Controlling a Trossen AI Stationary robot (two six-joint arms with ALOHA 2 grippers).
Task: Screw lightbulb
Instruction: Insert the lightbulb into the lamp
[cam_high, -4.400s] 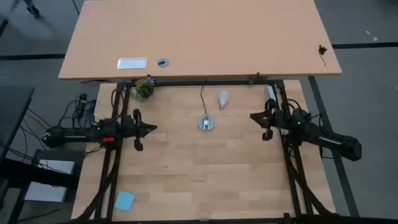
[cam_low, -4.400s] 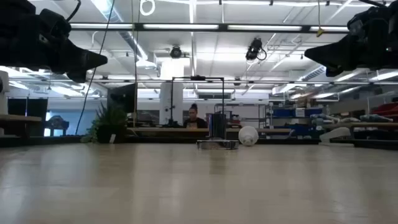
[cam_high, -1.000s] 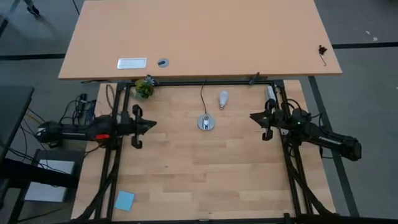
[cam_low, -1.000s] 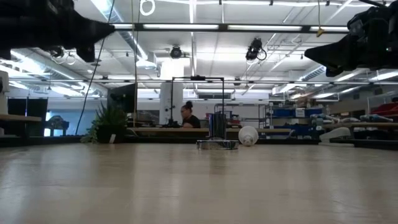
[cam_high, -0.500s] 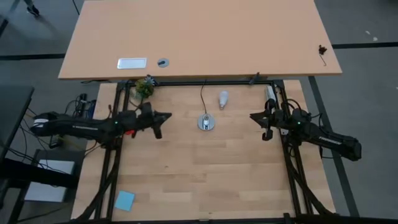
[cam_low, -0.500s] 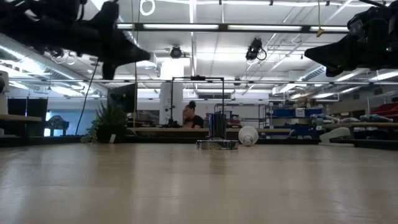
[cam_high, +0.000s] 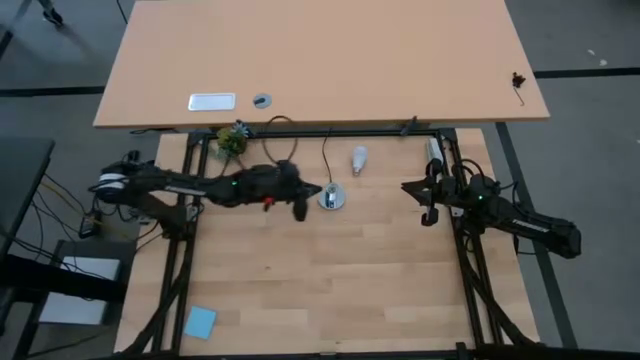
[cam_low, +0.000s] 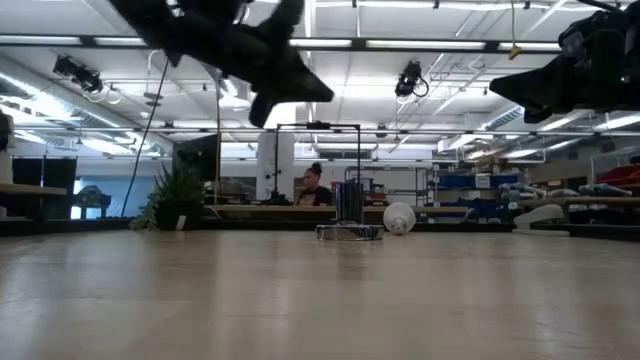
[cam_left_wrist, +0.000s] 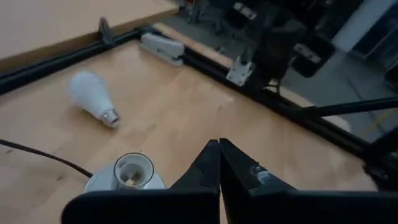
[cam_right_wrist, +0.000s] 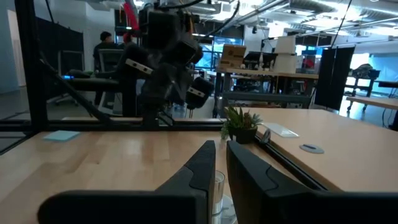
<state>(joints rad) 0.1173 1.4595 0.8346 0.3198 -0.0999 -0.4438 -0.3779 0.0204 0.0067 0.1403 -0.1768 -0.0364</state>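
- Overhead, the left gripper (cam_high: 312, 190) is stretched in from the left edge over the pale wood-plank table (cam_high: 330, 280), its tips just beside the socket (cam_high: 332, 198); its fingers (cam_left_wrist: 208, 163) are pressed flat together, holding nothing.
- Just beyond the socket, the lightbulb (cam_high: 359, 158) lies on its side near the far black frame rail (cam_high: 330, 132), apart from both grippers: a smooth white pear shape with a ribbed silver screw base.
- From the socket, a round silver disc with an open cup, a thin black cord (cam_high: 325, 158) runs toward that rail.
- At the right edge the right gripper (cam_high: 408, 187) waits raised, its jaws seemingly a narrow slit apart on nothing.
- Bare planks spread wide toward the near edge, apart from a blue note (cam_high: 201, 322) at the near left corner.
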